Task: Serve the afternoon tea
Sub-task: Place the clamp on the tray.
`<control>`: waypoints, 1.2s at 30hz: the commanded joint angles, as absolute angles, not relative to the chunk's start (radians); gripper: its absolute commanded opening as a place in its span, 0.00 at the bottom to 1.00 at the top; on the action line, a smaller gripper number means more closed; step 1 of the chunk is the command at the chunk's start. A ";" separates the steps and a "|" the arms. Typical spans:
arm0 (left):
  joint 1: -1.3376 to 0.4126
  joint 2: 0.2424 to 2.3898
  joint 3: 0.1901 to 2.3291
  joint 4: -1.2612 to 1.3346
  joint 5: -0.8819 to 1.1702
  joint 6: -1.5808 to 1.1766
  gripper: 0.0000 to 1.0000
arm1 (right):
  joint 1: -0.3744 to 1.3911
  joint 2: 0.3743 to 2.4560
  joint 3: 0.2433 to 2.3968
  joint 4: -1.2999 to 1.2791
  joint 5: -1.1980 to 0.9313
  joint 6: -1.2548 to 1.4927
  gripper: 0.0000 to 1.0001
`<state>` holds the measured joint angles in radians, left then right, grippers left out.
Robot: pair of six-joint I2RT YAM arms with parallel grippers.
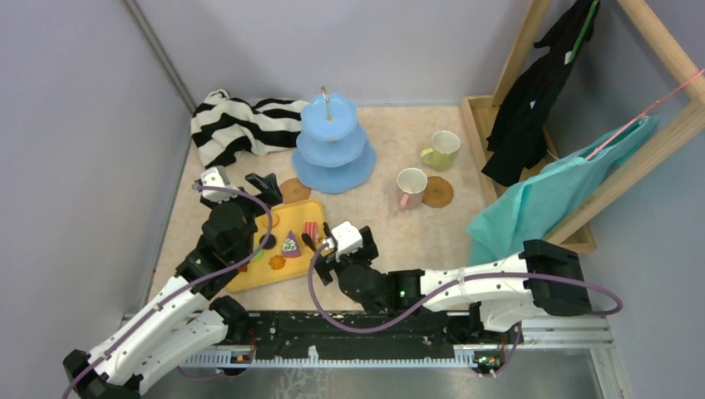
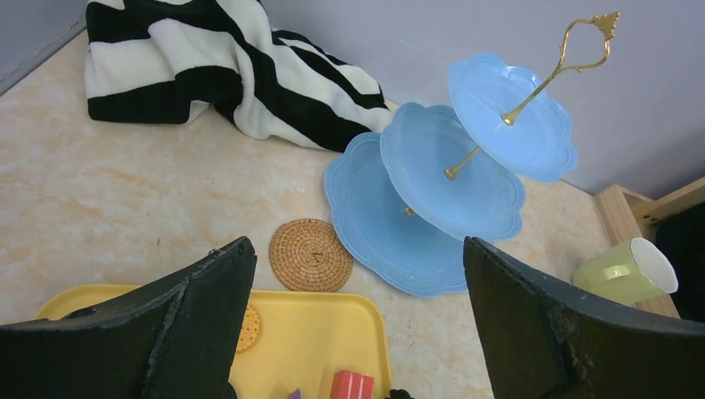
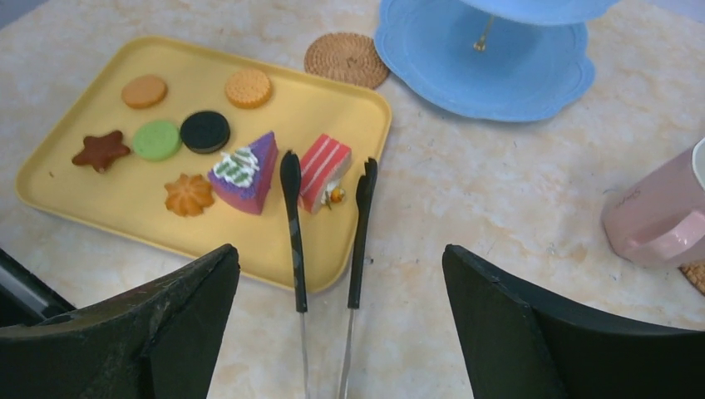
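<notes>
A yellow tray [image 3: 332,108] holds several toy cookies, a purple cake slice [image 3: 249,170] and a red cake slice [image 3: 324,170]. Black-tipped tongs [image 3: 293,233] lie with their tips on the tray on either side of the red slice. My right gripper [image 3: 339,249] is open, its fingers wide of both tong arms. My left gripper [image 2: 357,245] is open and empty over the tray's far end, facing a cork coaster [image 2: 310,254] and the light-blue three-tier stand [image 2: 424,208]. The pink-handled cup [image 1: 410,187] stands beside a second coaster [image 1: 437,192], and the yellow-green cup [image 1: 441,151] is behind it.
A black-and-white striped cloth [image 1: 241,125] lies at the back left against the wall. A wooden rack [image 1: 665,137] with a black garment [image 1: 532,91] and a teal one [image 1: 549,195] fills the right side. Grey walls close the left and back.
</notes>
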<state>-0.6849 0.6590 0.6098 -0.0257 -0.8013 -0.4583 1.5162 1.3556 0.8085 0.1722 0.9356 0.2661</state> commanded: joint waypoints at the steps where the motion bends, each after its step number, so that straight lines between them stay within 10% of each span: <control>1: -0.690 0.643 0.647 -0.030 -0.799 -0.448 0.99 | 1.519 1.303 0.690 0.336 0.920 0.214 0.86; 36: -0.690 0.644 0.606 0.008 -0.757 -0.471 0.99 | 1.379 1.441 0.411 0.639 0.428 0.419 0.76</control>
<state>-0.6849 0.6476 0.6109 -0.0250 -0.7551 -0.4603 1.3979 1.4052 0.3923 0.5449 0.4828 0.4053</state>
